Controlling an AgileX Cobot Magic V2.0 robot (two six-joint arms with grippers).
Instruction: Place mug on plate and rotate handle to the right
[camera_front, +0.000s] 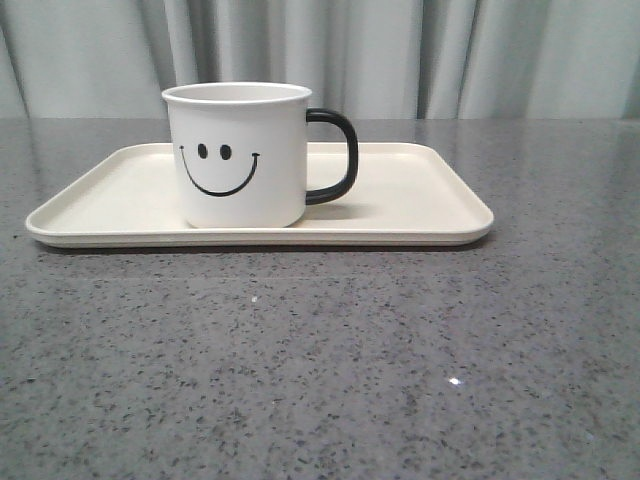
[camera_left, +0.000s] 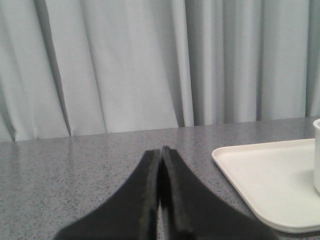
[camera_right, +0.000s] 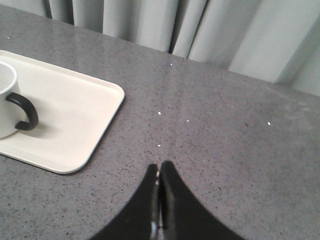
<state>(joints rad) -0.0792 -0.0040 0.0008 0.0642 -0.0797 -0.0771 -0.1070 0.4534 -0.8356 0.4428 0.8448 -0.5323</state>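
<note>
Mug (camera_front: 238, 155), white with a black smiley face turned toward the front camera, stands upright on the plate (camera_front: 410, 195), a cream rectangular tray with rounded corners and a low rim. It sits left of the plate's middle, base flat on the tray floor, and its glossy black handle (camera_front: 338, 155) points to the right in the front view. The plate lies flat on the grey speckled worktop (camera_front: 330, 370), long side toward the camera, with pale pleated curtains (camera_front: 400, 55) hanging behind.

Neither arm shows in the front view. The left pincer (camera_left: 161, 152), seen from its own wrist camera, has its two dark fingers pressed together with nothing between them; it hangs above bare worktop, apart from the plate's near corner (camera_left: 260, 180), where a sliver of the mug's wall (camera_left: 316, 155) shows at the frame edge. The right pincer (camera_right: 160, 167) is likewise closed tight and empty, over open worktop well clear of the plate's rounded corner (camera_right: 80, 125); the mug's handle (camera_right: 25, 112) faces its side.
</note>
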